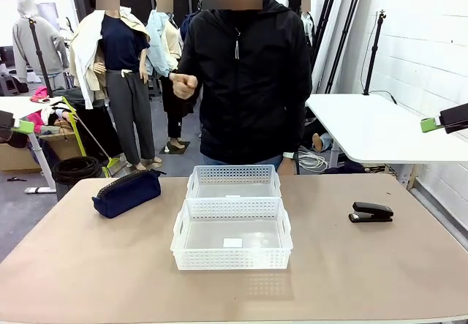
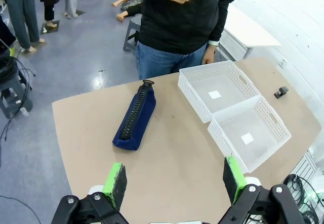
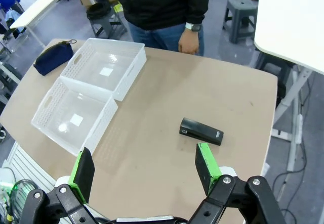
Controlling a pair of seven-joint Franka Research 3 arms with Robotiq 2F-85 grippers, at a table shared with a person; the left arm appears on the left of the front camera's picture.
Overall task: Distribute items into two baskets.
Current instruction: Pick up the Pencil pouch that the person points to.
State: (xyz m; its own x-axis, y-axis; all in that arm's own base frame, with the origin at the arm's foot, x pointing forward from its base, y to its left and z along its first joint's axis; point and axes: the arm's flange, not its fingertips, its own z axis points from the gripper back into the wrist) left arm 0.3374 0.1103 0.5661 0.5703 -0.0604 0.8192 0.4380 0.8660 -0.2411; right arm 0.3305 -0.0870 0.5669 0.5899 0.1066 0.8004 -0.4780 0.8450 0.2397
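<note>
Front: pouch (image 1: 126,193) lies L of baskets (image 1: 231,258), stapler (image 1: 371,212) to R. Baskets touch, one behind the other, mid-table.
L wrist: left gripper (image 2: 174,181) wide open, empty, above tabletop near pouch. White label (image 2: 214,94) in each basket, no txt legible.
R wrist: right gripper (image 3: 147,166) wide, empty, stapler just ahead.

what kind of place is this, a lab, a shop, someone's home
Most likely a lab or workshop, not a home: a tan table and a white table of plain make, a tripod stand against a painted brick wall, and a coiled black cable or hose on a bare grey floor.
</note>
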